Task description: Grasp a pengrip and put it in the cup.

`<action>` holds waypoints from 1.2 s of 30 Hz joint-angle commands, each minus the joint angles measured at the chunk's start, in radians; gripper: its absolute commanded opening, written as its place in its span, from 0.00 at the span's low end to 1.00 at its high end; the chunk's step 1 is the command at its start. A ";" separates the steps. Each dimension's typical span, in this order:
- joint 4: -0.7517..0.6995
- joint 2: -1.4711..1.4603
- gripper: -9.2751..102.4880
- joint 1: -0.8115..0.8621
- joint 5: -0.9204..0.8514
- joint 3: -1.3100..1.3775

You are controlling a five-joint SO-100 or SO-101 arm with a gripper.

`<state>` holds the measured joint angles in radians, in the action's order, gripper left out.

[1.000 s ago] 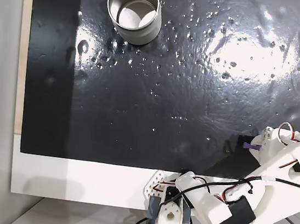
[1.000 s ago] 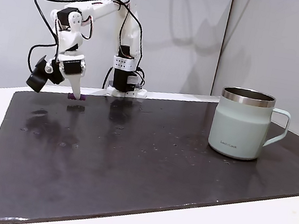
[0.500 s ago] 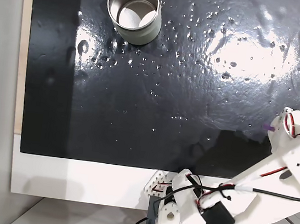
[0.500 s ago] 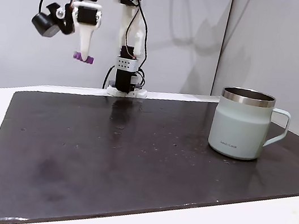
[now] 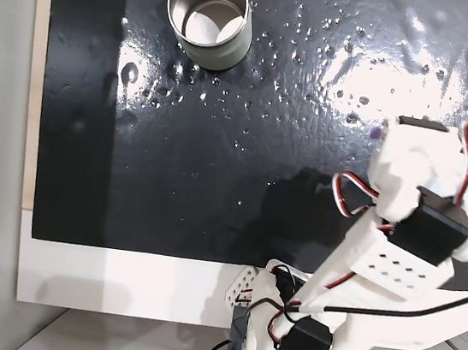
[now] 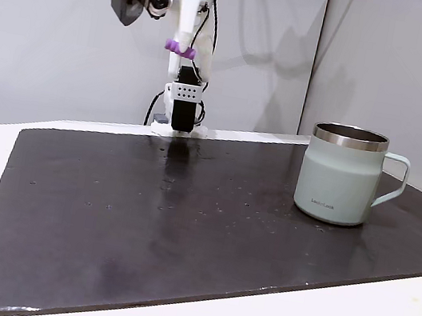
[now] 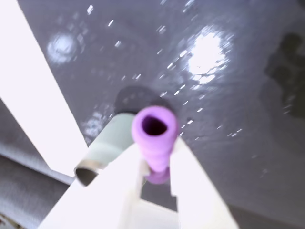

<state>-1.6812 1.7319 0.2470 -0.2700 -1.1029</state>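
Observation:
The purple ribbed pengrip [image 7: 155, 136] is pinched between my white fingers [image 7: 121, 174], its hollow end facing the wrist camera. In a fixed view from the side, my gripper [image 6: 182, 49] holds the pengrip [image 6: 181, 48] high above the far edge of the black mat [image 6: 183, 226]. From above, the gripper [image 5: 378, 135] hangs over the mat's right part, a bit of purple pengrip [image 5: 376, 133] showing at its tip. The metal cup [image 5: 210, 16] stands upright at the mat's top left, far from the gripper. The cup [image 6: 340, 176] is at the right in the side view, and the wrist view shows the cup [image 7: 107, 143] just behind the fingers.
The black mat [image 5: 216, 181] is wet-looking and glossy with glare spots. The arm's base [image 5: 268, 343] sits on the white tabletop [image 5: 116, 280] below the mat. A grey wall [image 6: 373, 63] stands behind the arm.
The arm rose off the mat with the pengrip held and swung from the right edge toward the mat's middle; in the side view the gripper moved right and higher.

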 commanded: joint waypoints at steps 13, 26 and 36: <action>0.035 -0.290 0.08 -0.471 0.265 0.448; 0.061 -0.736 0.08 -0.546 0.276 1.058; 0.064 -0.904 0.08 -0.589 0.301 1.216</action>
<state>-1.6690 0.8330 -0.3237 0.0184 0.0215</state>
